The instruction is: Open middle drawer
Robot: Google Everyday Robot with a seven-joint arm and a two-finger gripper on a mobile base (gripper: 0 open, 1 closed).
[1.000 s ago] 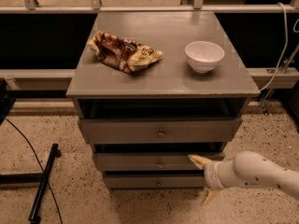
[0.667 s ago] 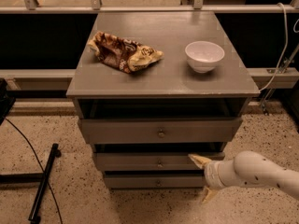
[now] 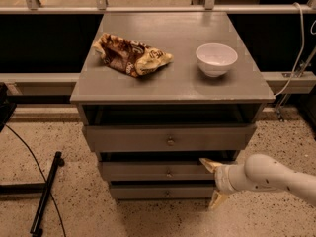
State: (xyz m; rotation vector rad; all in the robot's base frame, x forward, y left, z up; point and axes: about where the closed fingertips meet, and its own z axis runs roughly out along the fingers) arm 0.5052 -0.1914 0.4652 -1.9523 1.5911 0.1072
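The grey cabinet (image 3: 173, 83) has three drawers. The middle drawer (image 3: 143, 171) is a flat grey front with a small round metal knob (image 3: 169, 174) at centre. It sits below the taller top drawer (image 3: 123, 138) and above the lowest drawer (image 3: 148, 191). My gripper (image 3: 213, 184) is at the right end of the middle drawer's front, on a white arm (image 3: 269, 177) coming from the right. It is open, with one yellowish finger (image 3: 210, 164) near the drawer's top edge and the other (image 3: 217, 200) lower, by the bottom drawer.
A crumpled brown snack bag (image 3: 131, 56) and a white bowl (image 3: 216, 59) sit on the cabinet top. A black stand and cable (image 3: 44, 194) lie on the speckled floor at left. A railing and white cable (image 3: 296, 43) run behind.
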